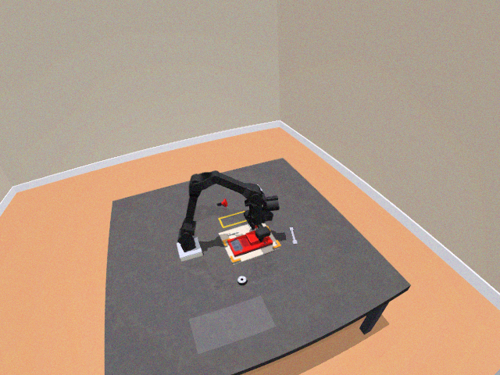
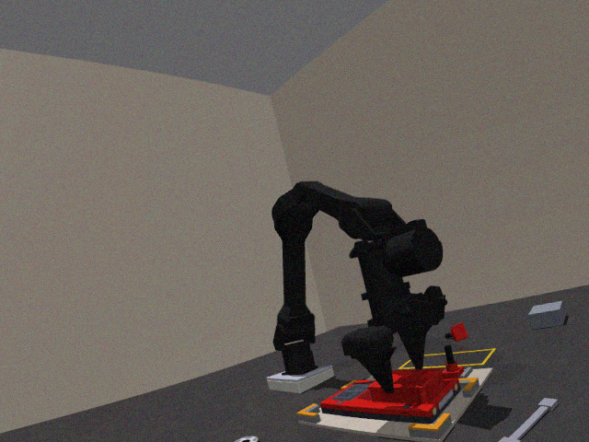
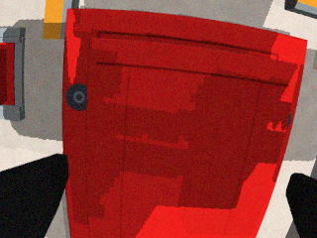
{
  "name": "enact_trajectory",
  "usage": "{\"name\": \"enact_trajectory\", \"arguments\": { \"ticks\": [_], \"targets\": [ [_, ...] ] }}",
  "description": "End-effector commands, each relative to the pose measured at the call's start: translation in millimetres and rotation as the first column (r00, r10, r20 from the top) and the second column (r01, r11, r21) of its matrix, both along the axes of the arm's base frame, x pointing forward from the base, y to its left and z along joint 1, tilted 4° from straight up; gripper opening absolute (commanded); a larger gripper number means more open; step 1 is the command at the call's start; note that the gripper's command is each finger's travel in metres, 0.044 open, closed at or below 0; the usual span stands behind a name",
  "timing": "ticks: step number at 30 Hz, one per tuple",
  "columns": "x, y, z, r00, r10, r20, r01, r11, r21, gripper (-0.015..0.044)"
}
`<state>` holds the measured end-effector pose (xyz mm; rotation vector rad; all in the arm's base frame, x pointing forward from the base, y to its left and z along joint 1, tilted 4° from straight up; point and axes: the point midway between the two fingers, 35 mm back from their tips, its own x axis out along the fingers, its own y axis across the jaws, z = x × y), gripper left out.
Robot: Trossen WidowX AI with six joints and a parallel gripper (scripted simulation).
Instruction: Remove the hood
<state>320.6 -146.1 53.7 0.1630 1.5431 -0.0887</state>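
The red toy car [image 1: 239,250] [image 2: 356,405] sits on a pale board. Its raised hood [image 1: 252,237] [image 2: 408,378] [image 3: 154,94] is on the car and fills much of the wrist view. My gripper [image 2: 405,379] [image 3: 183,178] is wide open with nothing held. Its fingers point down on opposite sides of the hood, with the tips low, near the hood's height; whether they touch the car cannot be told. The marked area, a yellow outline [image 1: 233,224] [image 2: 489,356], lies on the table behind the board, with nothing seen inside the part that shows.
Orange corner brackets [image 2: 430,426] [image 3: 52,25] surround the car. A red piece with a black handle [image 2: 453,371] stands beside it. Another red piece [image 1: 224,202] [image 2: 458,331] lies beyond the outline. A pale bar [image 1: 293,235] [image 2: 530,421], a ring [image 1: 239,282] and a grey block [image 2: 547,315] also lie around.
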Motion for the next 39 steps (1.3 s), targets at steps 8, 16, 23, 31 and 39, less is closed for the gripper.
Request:
{"name": "enact_trajectory", "arguments": {
  "ticks": [8,16,23,31,39],
  "targets": [
    [0.0,1.2,-6.1,1.000,-0.004,0.001,0.004,1.000,0.005,0.0440],
    [0.0,1.4,-10.1,1.000,-0.004,0.001,0.004,1.000,0.005,0.0440],
    [0.2,0.6,-10.4,1.000,0.000,0.000,0.000,1.000,0.000,0.0387],
    [0.2,0.6,-10.4,1.000,0.000,0.000,0.000,1.000,0.000,0.0315],
    [0.2,0.5,-8.8,1.000,0.000,0.000,0.000,1.000,0.000,0.0163]
  ]
}}
